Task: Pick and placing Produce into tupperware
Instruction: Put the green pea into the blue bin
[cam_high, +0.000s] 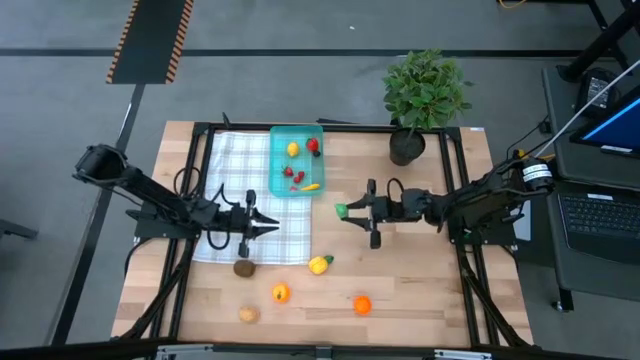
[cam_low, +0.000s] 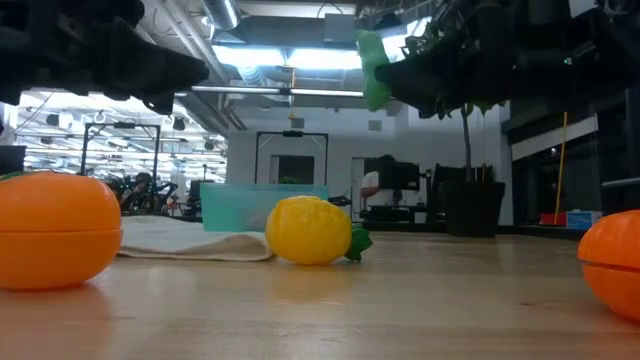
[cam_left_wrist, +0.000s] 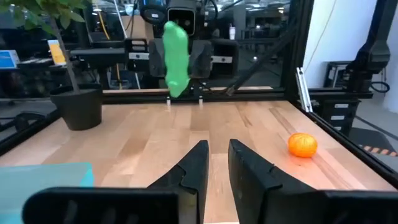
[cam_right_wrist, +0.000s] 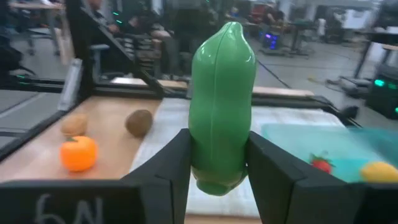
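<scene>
The teal tupperware (cam_high: 280, 140) sits on the far part of the white checked cloth (cam_high: 235, 170) and holds a yellow piece and a few red ones. Several produce pieces lie on the wood near the front edge: a brown one (cam_high: 244, 268), a yellow one with a green stem (cam_high: 319, 264), two orange ones (cam_high: 281, 293) (cam_high: 362, 305) and a tan one (cam_high: 248, 314). My right gripper (cam_high: 348, 212) is shut on the green elongated piece (cam_high: 342, 211), right of the cloth and above the table. My left gripper (cam_high: 275, 228) hovers over the cloth's near right part, with a narrow gap between its fingers and nothing in them. My right gripper pinches the green piece between its two fingers (cam_right_wrist: 177, 162), which sit on the lower half (cam_right_wrist: 217, 155) of the piece. The fingers come level from the table's right and lie across it. The piece stands upright and is lifted clear of the table (cam_low: 372, 65).
A potted green plant (cam_high: 425, 95) stands at the far right of the table, beyond my right arm. Black frame rails run along the table's left, right and far edges. Bare wood lies between the two grippers and right of the tupperware.
</scene>
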